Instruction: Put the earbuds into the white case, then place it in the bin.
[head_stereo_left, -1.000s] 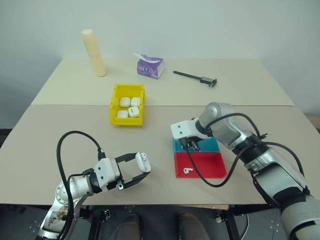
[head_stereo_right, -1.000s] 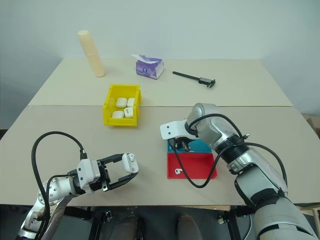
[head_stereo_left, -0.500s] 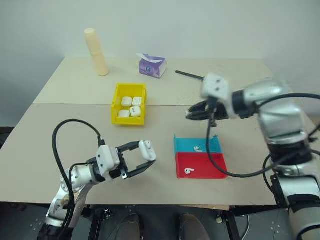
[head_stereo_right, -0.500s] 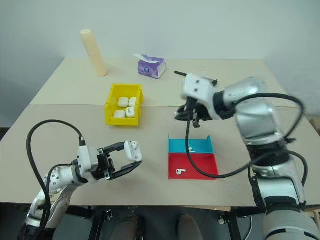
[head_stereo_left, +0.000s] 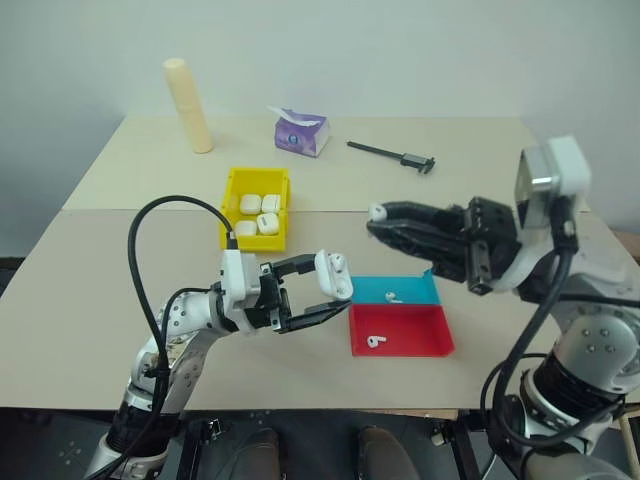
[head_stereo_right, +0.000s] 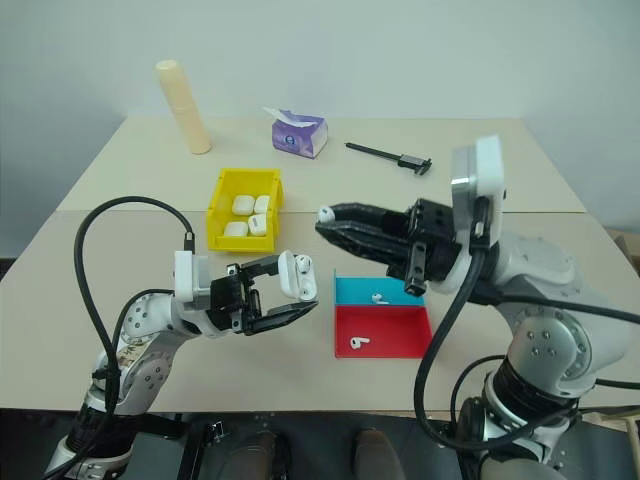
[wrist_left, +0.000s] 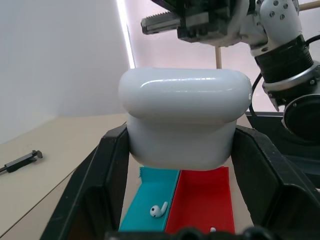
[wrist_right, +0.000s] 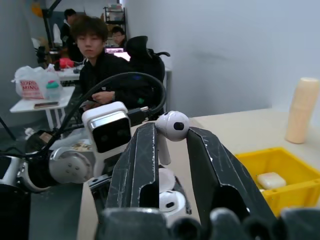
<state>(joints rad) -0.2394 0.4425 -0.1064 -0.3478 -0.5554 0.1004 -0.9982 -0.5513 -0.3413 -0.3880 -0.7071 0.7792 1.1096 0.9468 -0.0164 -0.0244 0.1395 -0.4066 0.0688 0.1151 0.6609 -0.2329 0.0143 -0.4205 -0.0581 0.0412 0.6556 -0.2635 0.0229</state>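
The left gripper (head_stereo_left: 325, 292) pinches the white case (head_stereo_left: 334, 274) above the table (head_stereo_left: 100, 290), lid open. The right gripper (head_stereo_left: 378, 220) holds one earbud (head_stereo_left: 378, 212) between its fingertips, raised over the blue tray (head_stereo_left: 415, 291). Another earbud (head_stereo_left: 391, 296) lies there, one (head_stereo_left: 375, 341) in the red tray (head_stereo_left: 420, 335). The bin (head_stereo_left: 232, 200) sits behind.

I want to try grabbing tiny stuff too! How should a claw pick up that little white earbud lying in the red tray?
Judging from its pose, come straight down from above and pinch the rounded head of the earbud, one finger each side. It lies flat on the floor of the shallow red tray, away from the walls, so only the top is open; the thin stem would probably slip.
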